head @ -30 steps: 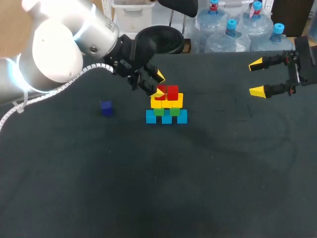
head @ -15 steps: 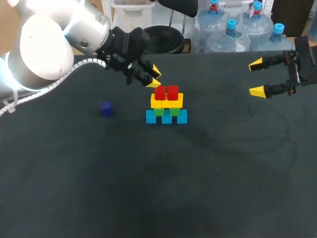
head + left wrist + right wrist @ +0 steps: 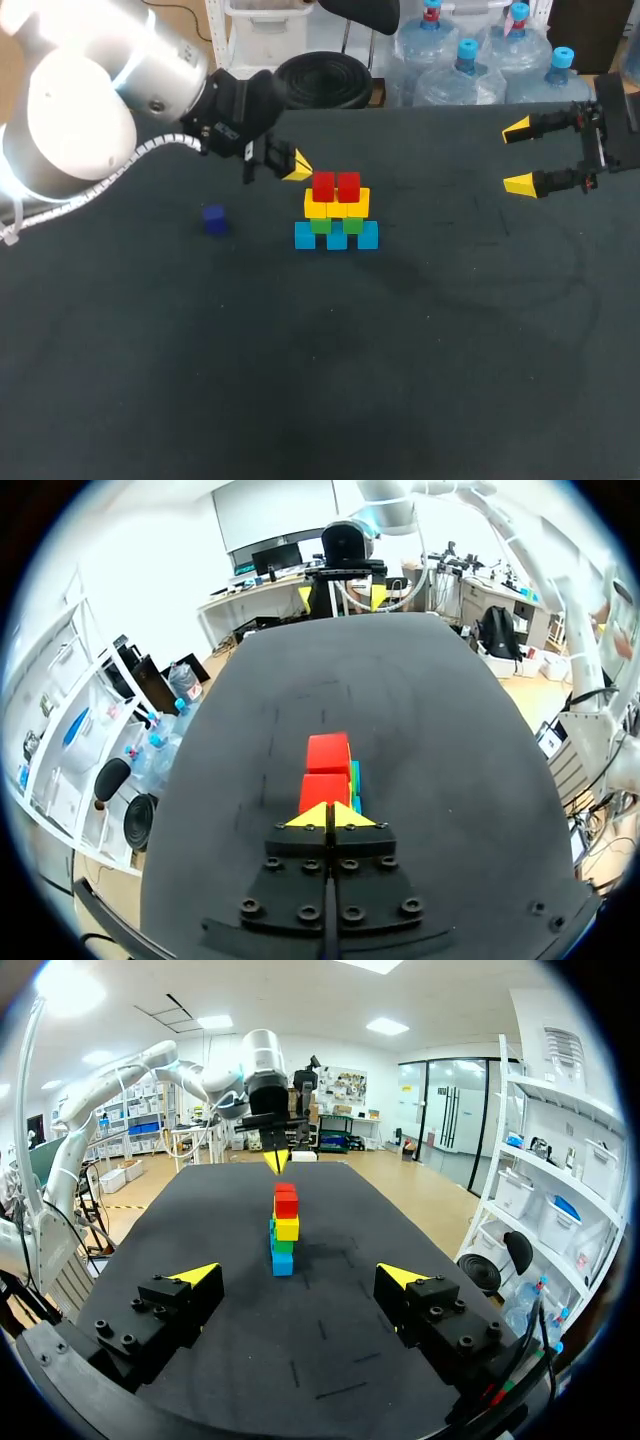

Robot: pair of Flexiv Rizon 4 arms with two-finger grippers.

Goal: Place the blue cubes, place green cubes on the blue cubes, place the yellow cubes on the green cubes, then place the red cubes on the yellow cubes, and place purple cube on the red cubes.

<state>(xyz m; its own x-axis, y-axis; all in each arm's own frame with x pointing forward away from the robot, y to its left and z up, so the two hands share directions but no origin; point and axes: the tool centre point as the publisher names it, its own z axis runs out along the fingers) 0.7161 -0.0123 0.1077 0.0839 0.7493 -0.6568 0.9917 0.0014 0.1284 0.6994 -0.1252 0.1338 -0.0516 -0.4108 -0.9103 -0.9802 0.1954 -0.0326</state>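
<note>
the left gripper (image 3: 297,168) has its two yellow tips pressed together with nothing between them. it hangs just beside the top of the stack (image 3: 336,212), on the side facing the table's far left corner. its tips sit level with the red cubes (image 3: 336,186) and close to them, though they seem to stand a little apart. in the left wrist view the closed tips (image 3: 330,816) point straight at the red cubes (image 3: 326,770), which lie just ahead of them.

the stack stands on the dark table (image 3: 420,380), nearer the far edge than the near one and a little toward the left edge. blue cubes (image 3: 336,236) form its bottom row, with green cubes (image 3: 336,224) on them, yellow cubes (image 3: 337,205) on the green, and the two red cubes on top. the purple cube (image 3: 214,218) lies alone on the table between the stack and the left edge, apart from both the stack and the left gripper.

the right gripper (image 3: 520,157) is spread wide and holds nothing, near the far right corner and well apart from the stack. its wrist view shows the stack (image 3: 284,1230) ahead of its parted fingers (image 3: 195,1275).
</note>
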